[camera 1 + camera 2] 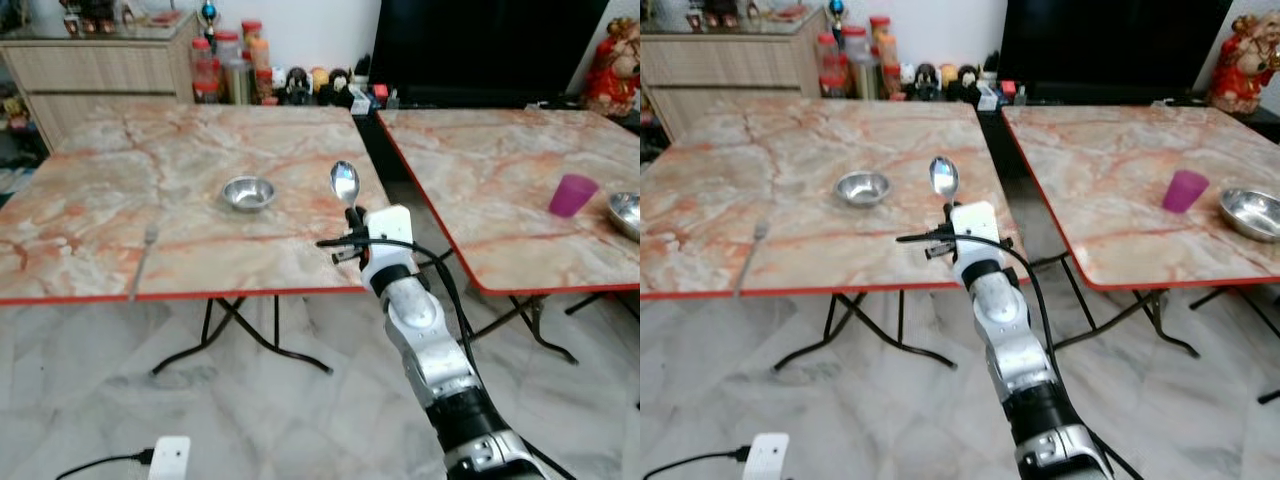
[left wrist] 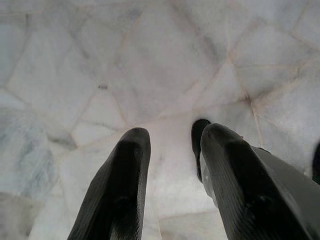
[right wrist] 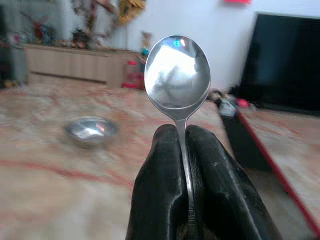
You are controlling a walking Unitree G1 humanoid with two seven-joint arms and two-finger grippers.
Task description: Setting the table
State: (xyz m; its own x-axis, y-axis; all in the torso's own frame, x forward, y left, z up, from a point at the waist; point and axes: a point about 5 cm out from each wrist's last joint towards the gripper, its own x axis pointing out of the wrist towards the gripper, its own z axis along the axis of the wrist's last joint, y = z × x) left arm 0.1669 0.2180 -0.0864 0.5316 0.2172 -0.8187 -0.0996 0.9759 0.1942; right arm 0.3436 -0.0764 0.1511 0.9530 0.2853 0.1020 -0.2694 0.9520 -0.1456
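our right gripper (image 3: 183, 150) is raised over the near right part of the left table (image 1: 120, 160), its two black fingers (image 3: 160, 170) pressed together on the handle of a spoon (image 1: 345, 184). the spoon stands upright above the fingers, its shiny bowl at the top. in the head views it sits just to the right of a small steel bowl (image 1: 248, 192), which rests on the marble-patterned top near the middle of that table, apart from the spoon.

a fork (image 1: 143, 258) lies on the left table toward its near edge, well to the left of the small steel bowl, its tines pointing far.

on the right table (image 1: 470, 170) we see a purple cup (image 1: 572, 194) standing upright near the right side, and just right of it a second steel bowl (image 1: 1250, 213) close to the edge of view.

our left gripper (image 2: 170, 175) hangs idle, pointed down at the pale marble floor (image 2: 100, 65), its fingers apart with nothing between them.

beyond the tables a wooden cabinet (image 1: 100, 70) stands at the far left, a row of jars and bottles (image 1: 230, 65) next to it, and a dark television screen (image 1: 480, 45) at the far right. the white block (image 1: 168, 458) with a black cable near us, at the left, is part of our own left arm.
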